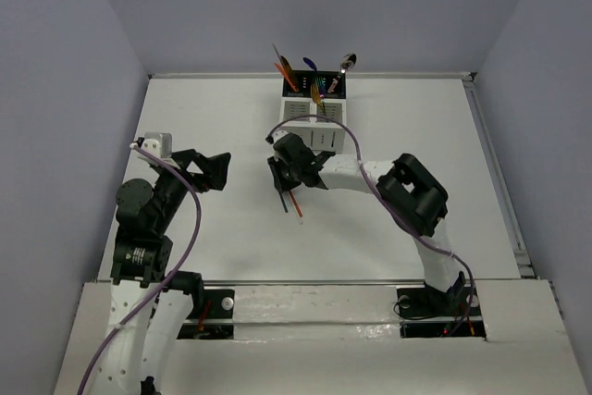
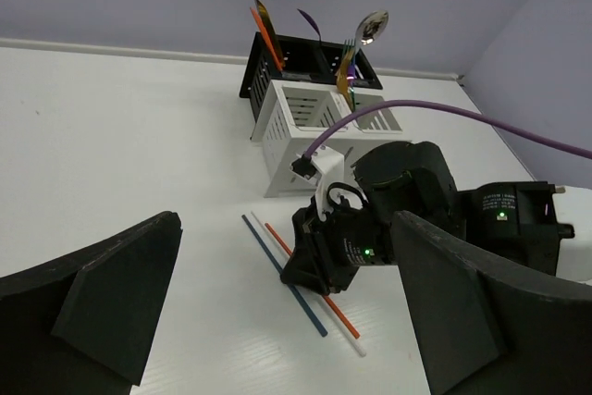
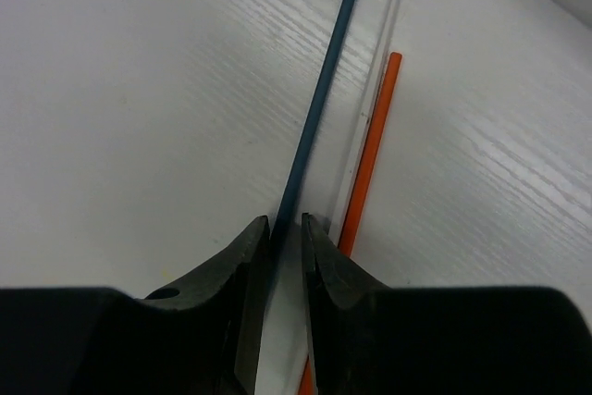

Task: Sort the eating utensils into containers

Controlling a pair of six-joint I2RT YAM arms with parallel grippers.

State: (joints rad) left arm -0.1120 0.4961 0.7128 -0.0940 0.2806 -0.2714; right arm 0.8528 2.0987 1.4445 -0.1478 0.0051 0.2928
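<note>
- The left claw hangs wide open and empty, off to the side.
- The right claw sits low over the table, narrowly parted astride the blue chopstick; it seems not yet pinched.
- Close on the blue one alone, clear of the pale chopstick and orange chopstick just beside it.
- All three are slim, straight rods lying flat.
- Beyond stands the white caddy.

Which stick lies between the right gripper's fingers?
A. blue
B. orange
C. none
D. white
A: in the right wrist view the blue stick runs in between the fingers of the right gripper, while the white stick and orange stick lie off to one side.
</note>
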